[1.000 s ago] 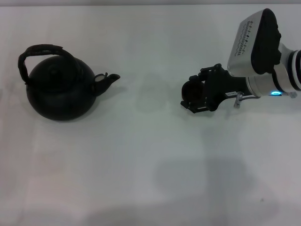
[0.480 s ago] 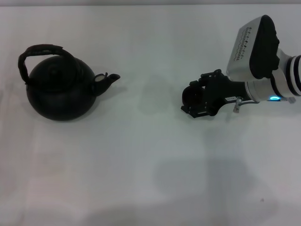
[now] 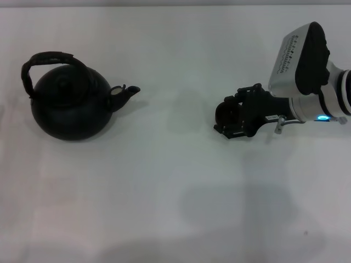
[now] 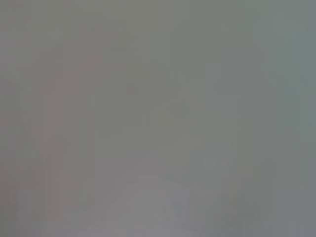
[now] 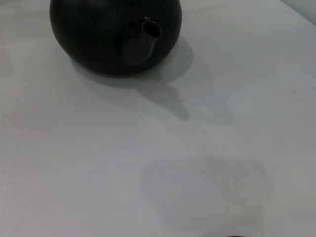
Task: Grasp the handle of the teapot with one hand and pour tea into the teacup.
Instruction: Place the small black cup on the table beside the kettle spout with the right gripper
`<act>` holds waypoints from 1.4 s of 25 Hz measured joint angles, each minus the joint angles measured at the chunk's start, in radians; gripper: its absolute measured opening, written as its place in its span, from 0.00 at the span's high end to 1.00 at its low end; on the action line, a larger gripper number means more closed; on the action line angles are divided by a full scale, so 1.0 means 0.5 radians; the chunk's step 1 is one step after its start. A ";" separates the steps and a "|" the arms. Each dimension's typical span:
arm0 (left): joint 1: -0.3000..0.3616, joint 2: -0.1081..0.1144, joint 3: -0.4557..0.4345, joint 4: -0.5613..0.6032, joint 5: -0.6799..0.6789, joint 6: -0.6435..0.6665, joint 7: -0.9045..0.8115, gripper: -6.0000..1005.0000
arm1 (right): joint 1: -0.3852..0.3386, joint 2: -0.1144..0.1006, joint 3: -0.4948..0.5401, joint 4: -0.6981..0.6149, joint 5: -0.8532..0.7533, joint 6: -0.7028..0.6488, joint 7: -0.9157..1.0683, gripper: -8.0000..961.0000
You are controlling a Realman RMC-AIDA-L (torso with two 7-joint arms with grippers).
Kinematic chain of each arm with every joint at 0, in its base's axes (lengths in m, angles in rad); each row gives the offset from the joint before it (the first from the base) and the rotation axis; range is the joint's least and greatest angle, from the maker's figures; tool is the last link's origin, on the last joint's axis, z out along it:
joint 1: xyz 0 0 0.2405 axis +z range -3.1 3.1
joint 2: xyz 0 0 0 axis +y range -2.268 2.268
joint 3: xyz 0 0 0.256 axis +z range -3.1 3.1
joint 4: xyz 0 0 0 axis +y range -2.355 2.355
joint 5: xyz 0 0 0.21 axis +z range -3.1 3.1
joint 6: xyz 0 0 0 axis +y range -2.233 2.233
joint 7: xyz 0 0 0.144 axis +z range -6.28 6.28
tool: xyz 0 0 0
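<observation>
White table [image 3: 175,208], teapot [image 3: 68,107] left, right end effector [image 3: 227,116] clasping teacup [image 3: 224,113] (spout opening [image 5: 151,28] only wrist-visible).

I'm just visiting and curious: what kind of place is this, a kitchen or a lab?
Probably a lab test bench, not a kitchen: a bare white tabletop, one round matte black teapot, and the right gripper of a white robot arm holding a small dark object.

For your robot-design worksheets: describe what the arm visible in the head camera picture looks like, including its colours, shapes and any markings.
Only the right arm shows. Its wrist is a white cylinder with black bands and a small glowing blue light. A boxy white camera housing with a black back and a strip of small dark markings sits above it. The right gripper is matte black and angular. The left arm is out of view.
</observation>
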 joint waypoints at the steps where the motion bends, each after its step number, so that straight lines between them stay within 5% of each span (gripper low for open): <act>1: 0.000 0.000 0.000 -0.001 0.000 -0.001 0.000 0.26 | -0.001 0.000 0.000 0.000 0.002 0.004 -0.005 0.17; 35: 0.013 0.000 0.000 -0.023 0.004 -0.011 0.000 0.26 | -0.005 -0.013 0.093 -0.035 0.076 0.132 -0.069 0.12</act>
